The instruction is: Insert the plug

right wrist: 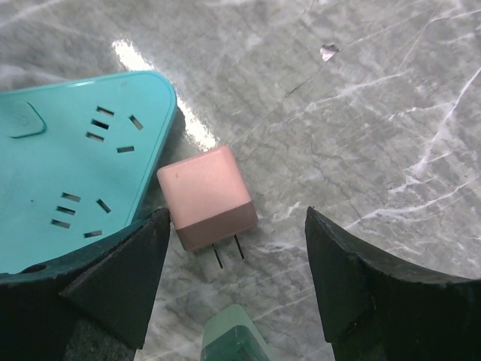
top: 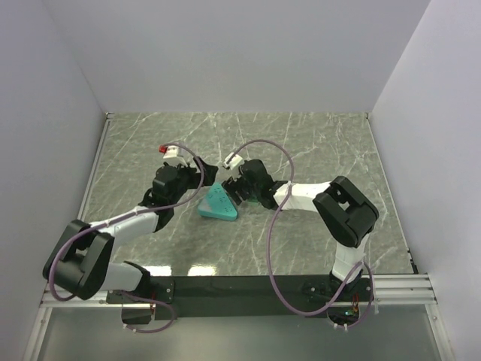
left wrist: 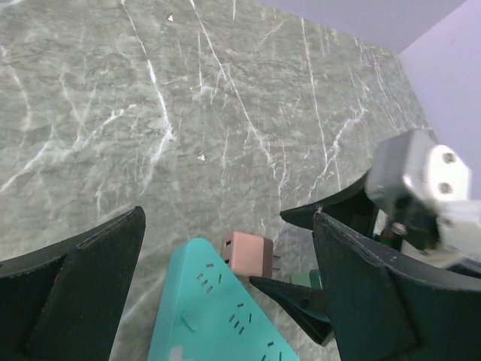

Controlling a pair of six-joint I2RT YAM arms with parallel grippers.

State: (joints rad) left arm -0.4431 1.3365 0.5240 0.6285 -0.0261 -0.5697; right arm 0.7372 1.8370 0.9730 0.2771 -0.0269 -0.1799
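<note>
Pink plug (right wrist: pixel 207 197) lying on the table (right wrist: pixel 361 113), just beside the teal power strip (right wrist: pixel 68 173).
You see a small pink cube at the strip's 3 o'clock, with two prongs pointing to 6 o'clock. A pale green thing (right wrist: pixel 233 335) below it is cut off. Your right gripper (right wrist: pixel 237 278) straddles the plug without clamping it, and your left gripper (left wrist: pixel 225 226) gapes wide, empty.

The grey marbled bench (top: pixel 316 143) carries a teal triangular power strip (top: pixel 218 203) near its middle, a pink plug (right wrist: pixel 207 197) lying on its side just beside it, and a pale green block (right wrist: pixel 234 335) near the plug
</note>
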